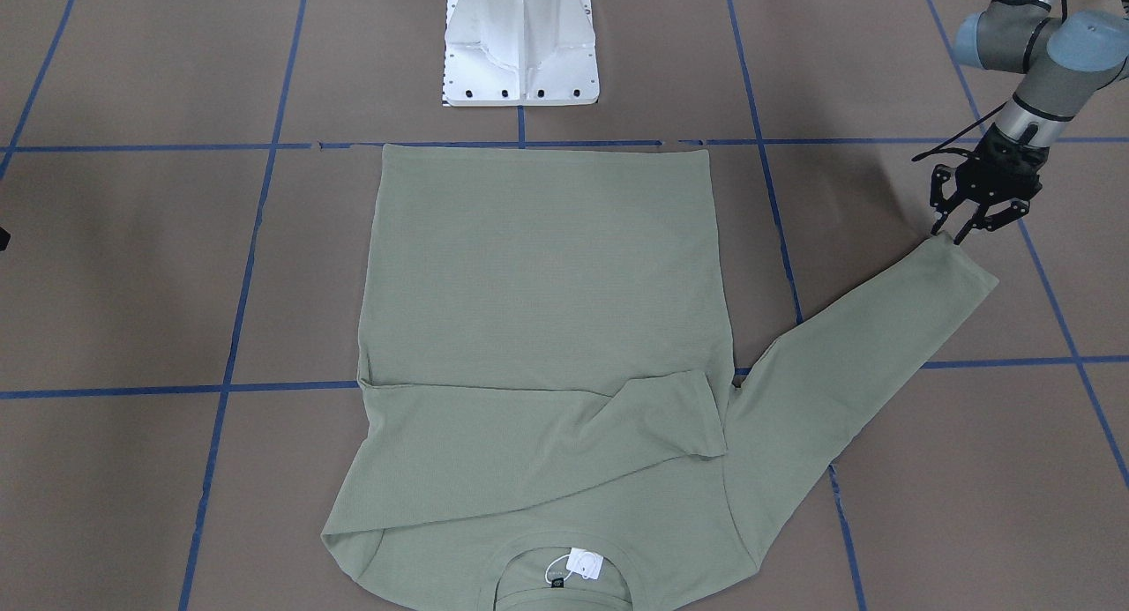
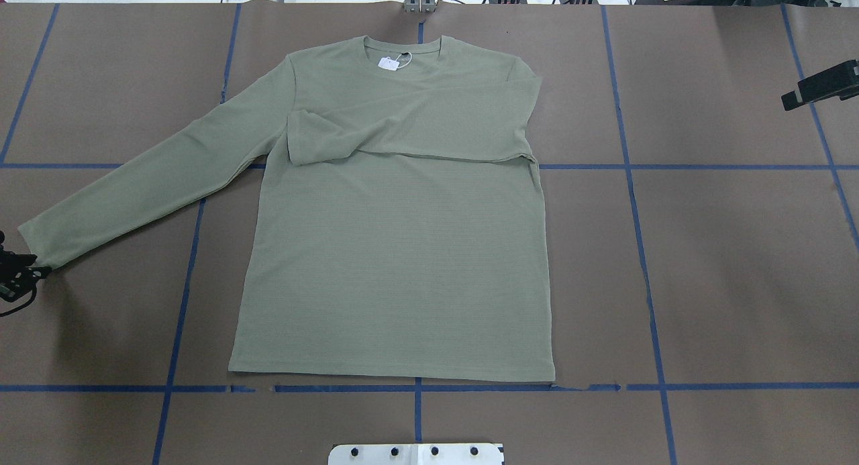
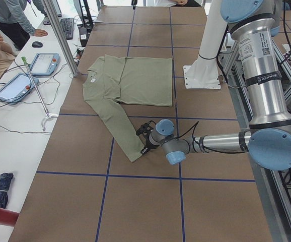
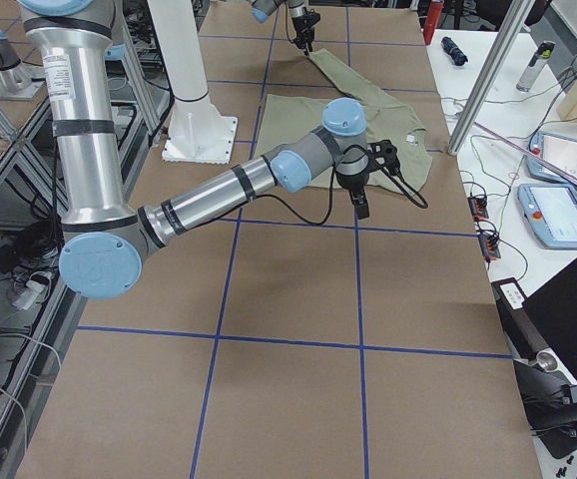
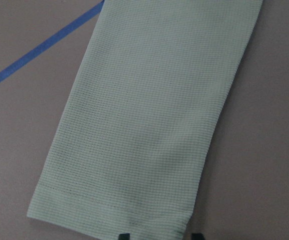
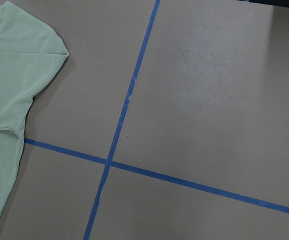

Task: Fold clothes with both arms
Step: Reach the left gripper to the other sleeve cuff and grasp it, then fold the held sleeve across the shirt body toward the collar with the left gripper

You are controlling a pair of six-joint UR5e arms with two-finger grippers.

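The shirt (image 2: 402,250) lies flat on the brown table (image 2: 738,250), front side up. Its neck points away from the robot and its hem is near the white base (image 1: 520,47). A white tag (image 1: 584,562) lies inside the neck. The sleeve (image 2: 402,133) on the robot's right side is folded over the chest, and its end lies near the opposite armpit. The other sleeve (image 2: 147,176) is stretched out at a slant toward the robot's left, and it crosses a line of the blue tape (image 6: 119,120).

The left gripper (image 1: 961,230) is low over the table at the end of this stretched sleeve. Its jaws are spread apart. In the left wrist view, two dark fingertips (image 5: 124,236) show at the lower edge, with one corner of the cuff (image 5: 109,210) between them. The cuff lies flat on the table, and the jaws have not closed on it.

The right gripper (image 4: 360,200) hangs above the bare table on the robot's right, beside the shirt and apart from it. Its wrist camera sees only the shoulder of the shirt, the table and the tape. I cannot tell how far its jaws are open.
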